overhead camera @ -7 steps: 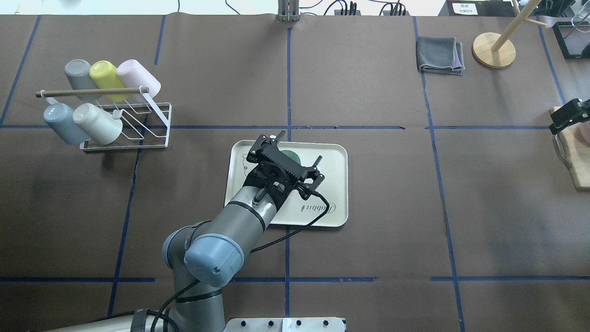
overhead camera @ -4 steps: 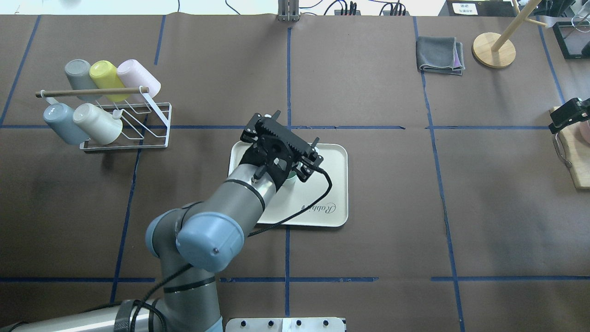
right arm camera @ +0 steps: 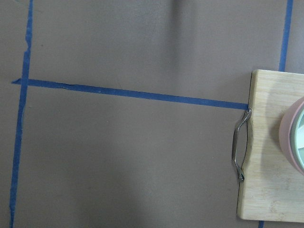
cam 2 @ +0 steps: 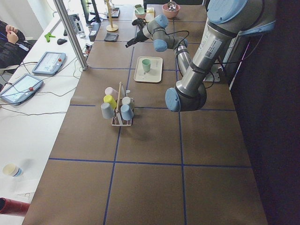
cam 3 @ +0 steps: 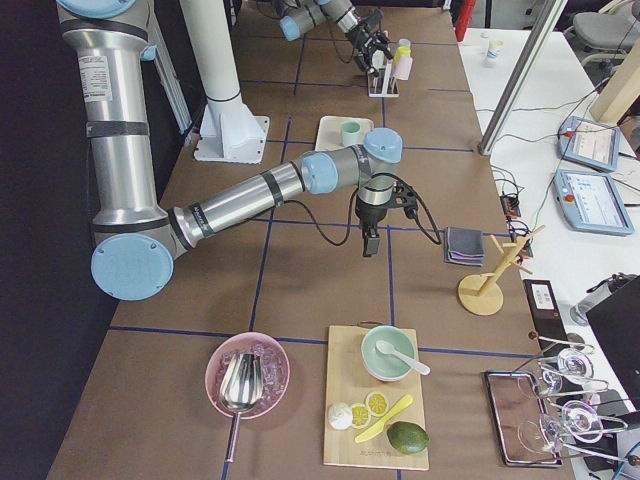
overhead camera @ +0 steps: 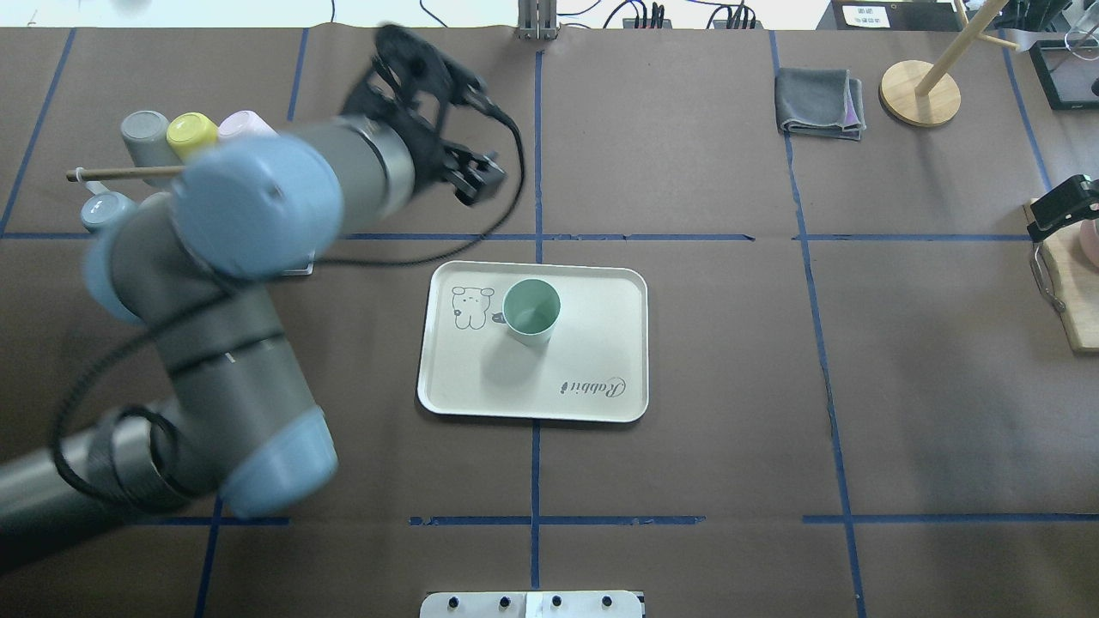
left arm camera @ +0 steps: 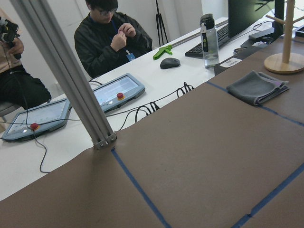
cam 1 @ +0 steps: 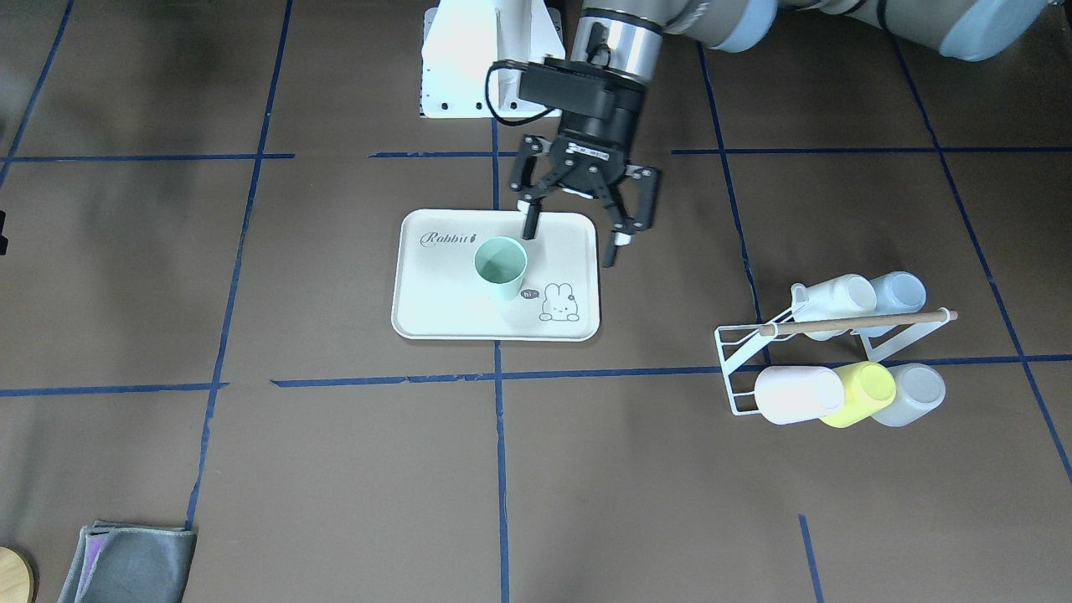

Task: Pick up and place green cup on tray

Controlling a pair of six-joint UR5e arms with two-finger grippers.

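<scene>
Standing upright on tray (cam 1: 435,293), green cup (cam 1: 501,268); left pincer (cam 1: 572,241) wide, empty; right pincer (overhead camera: 1060,210) empty, how wide untellable.

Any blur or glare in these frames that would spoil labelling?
Front-facing view: sharp and evenly lit, with the left gripper crisp and its jaws open. Overhead view: the left arm is smeared by motion blur, while the green cup and tray are sharp. Wrist views: in focus, no glare.

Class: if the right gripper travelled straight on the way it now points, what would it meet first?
Pointing straight down, the right gripper would probably meet the brown table covering first, beside the wooden board, not on it.
</scene>
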